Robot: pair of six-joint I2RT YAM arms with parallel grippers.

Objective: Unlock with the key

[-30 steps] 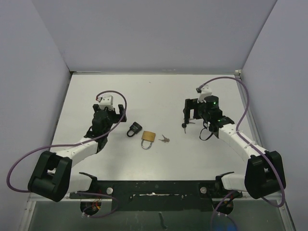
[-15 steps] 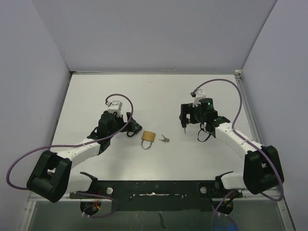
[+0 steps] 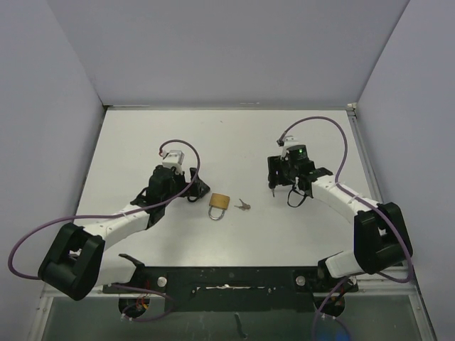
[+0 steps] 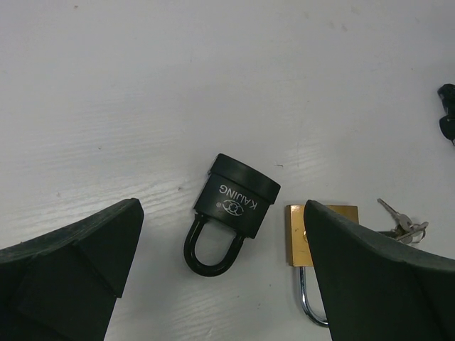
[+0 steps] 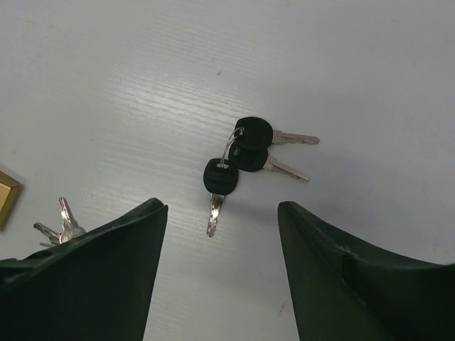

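Note:
A black padlock (image 4: 238,199), shackle closed, lies flat on the white table. My left gripper (image 4: 222,213) hangs over it, open, with a finger on each side of it. In the top view this gripper (image 3: 190,186) covers most of the black lock. A bunch of black-headed keys (image 5: 245,153) lies just ahead of my right gripper (image 5: 222,209). That gripper is open with nothing held, and one key's blade points into the gap between its fingertips. From above, the right gripper (image 3: 272,183) sits over the keys.
A brass padlock (image 3: 219,204) with a silver shackle lies just right of the black one, its body (image 4: 295,238) partly behind my left gripper's right finger. Small silver keys (image 3: 243,206) lie between the two grippers. Grey walls enclose the table (image 3: 234,135).
The left gripper has moved right, over the black padlock. The right gripper has shifted left over the black-headed keys, and its jaws have narrowed.

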